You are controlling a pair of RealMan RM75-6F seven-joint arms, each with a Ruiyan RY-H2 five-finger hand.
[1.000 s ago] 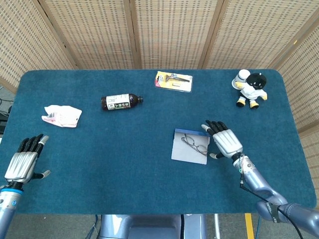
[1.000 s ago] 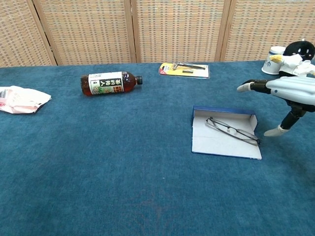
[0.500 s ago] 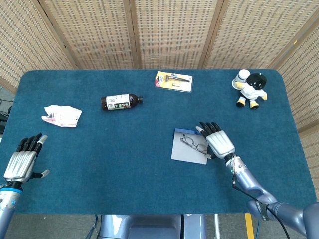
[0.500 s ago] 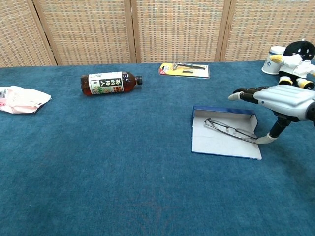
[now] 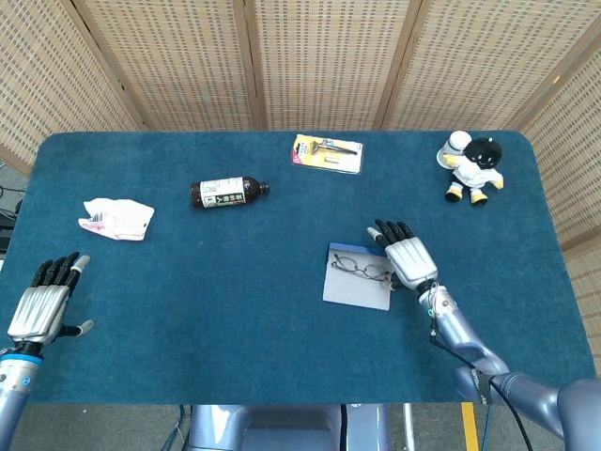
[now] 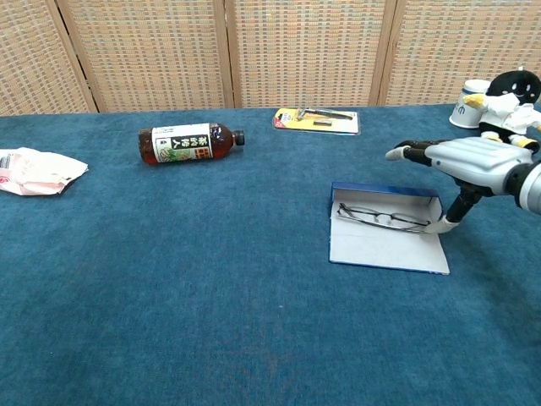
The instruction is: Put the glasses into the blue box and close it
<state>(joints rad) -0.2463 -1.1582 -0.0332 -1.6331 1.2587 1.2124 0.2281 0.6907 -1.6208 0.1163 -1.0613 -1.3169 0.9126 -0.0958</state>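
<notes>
Your left hand hovers near the table's front-left corner, fingers released, holding nothing. Toward the front-right, the glasses lie inside the open blue box. Your right hand hovers at its right edge, fingers spread, thumb touching the glasses' end.

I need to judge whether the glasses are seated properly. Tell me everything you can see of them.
The glasses are thin, dark wire frames with clear lenses, apparently metal. They lie flat on the pale inner surface of the open blue box, near its raised back wall and roughly parallel to it, temples seemingly folded. The right hand hovers over the box's right end, one fingertip reaching down to the glasses' right end; actual contact is unclear. Nothing else touches them.
</notes>
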